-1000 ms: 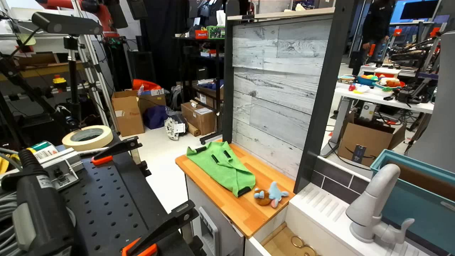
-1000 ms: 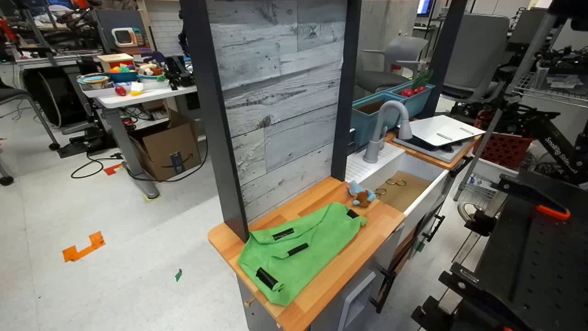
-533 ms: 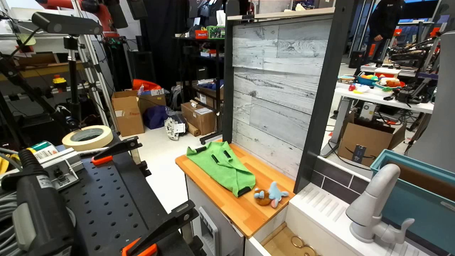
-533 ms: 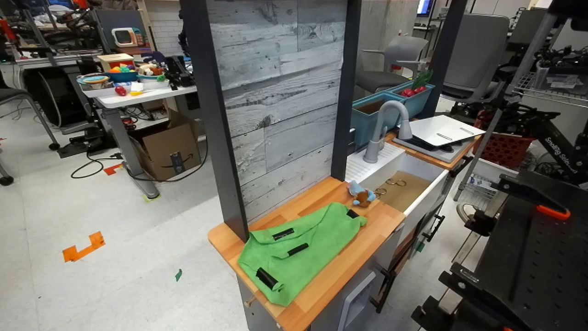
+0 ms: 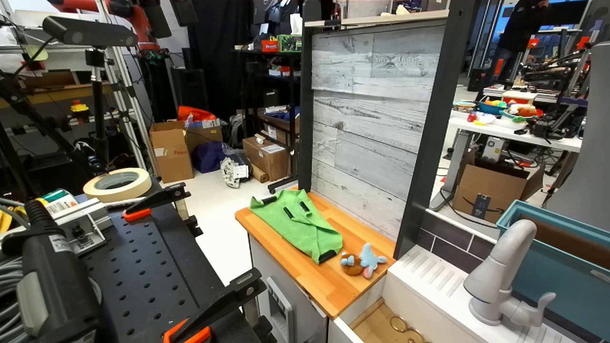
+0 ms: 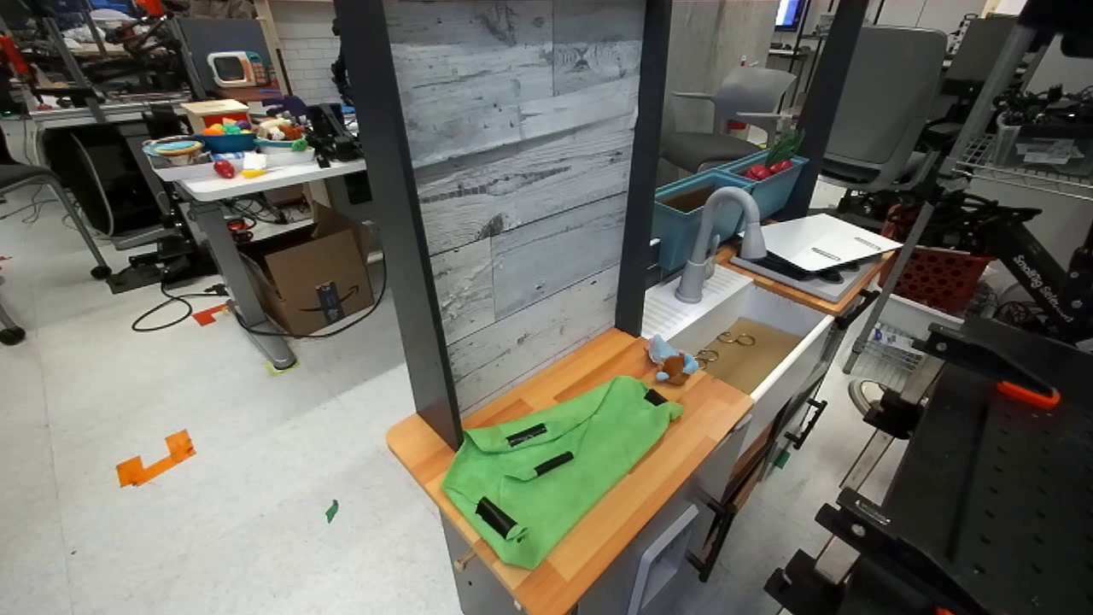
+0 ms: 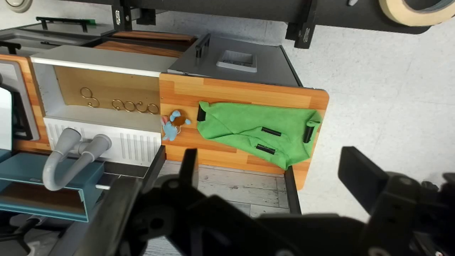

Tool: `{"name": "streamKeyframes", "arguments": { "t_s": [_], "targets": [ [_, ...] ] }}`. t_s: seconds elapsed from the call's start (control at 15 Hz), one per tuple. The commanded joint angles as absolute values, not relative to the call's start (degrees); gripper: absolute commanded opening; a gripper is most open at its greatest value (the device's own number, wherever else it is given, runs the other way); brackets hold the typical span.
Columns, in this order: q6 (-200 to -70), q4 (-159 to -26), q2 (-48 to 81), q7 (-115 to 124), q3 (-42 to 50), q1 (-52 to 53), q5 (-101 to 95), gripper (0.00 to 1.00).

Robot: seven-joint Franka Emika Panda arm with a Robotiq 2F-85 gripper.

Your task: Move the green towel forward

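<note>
In the wrist view, the Robotiq gripper (image 7: 269, 158) is hanging well clear of the butcher-block countertop (image 7: 245, 93), its two fingers standing wide apart and holding nothing. The green towel (image 7: 249, 121) is lying on the countertop, partly folded and covering much of it, with black strips (image 7: 271, 131) showing on it. A brown and light-blue plush toy (image 7: 179, 120) is resting on the countertop, near one short end, just beside the towel.

Adjoining that end of the countertop, a white apron-front sink (image 7: 103, 59) is holding brass-coloured rings (image 7: 123, 105). In both exterior views, a grey plank-patterned panel (image 6: 521, 213) is rising along the countertop's back edge, and a grey faucet (image 5: 495, 271) and a teal planter box (image 5: 553, 281) are standing past its sink end. Across a gap from the countertop's front edge, a black perforated table (image 5: 190, 257) is bearing a roll of masking tape (image 5: 116, 196). Well beyond the countertop's panel side, a cardboard box (image 6: 312, 282) is sitting under a white desk (image 6: 282, 177).
</note>
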State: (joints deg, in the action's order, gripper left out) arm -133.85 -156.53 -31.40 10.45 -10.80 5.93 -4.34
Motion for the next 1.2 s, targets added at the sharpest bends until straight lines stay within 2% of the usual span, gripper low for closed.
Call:
{"name": "streamKeyframes", "arguments": {
  "t_s": [0.0, 0.47, 0.73, 1.13],
  "targets": [
    [-133.68, -156.44, -31.43, 10.45, -10.74, 6.0, -4.36, 1.0],
    [-140.19, -154.68, -23.76, 13.71, -11.95, 3.37, -7.72, 1.0],
    [-148.38, -151.93, -12.35, 18.03, -13.12, -1.15, -15.52, 1.0],
    [-149.99, -144.04, 4.36, 22.5, -9.65, -1.14, -25.64, 1.0]
  ]
}}
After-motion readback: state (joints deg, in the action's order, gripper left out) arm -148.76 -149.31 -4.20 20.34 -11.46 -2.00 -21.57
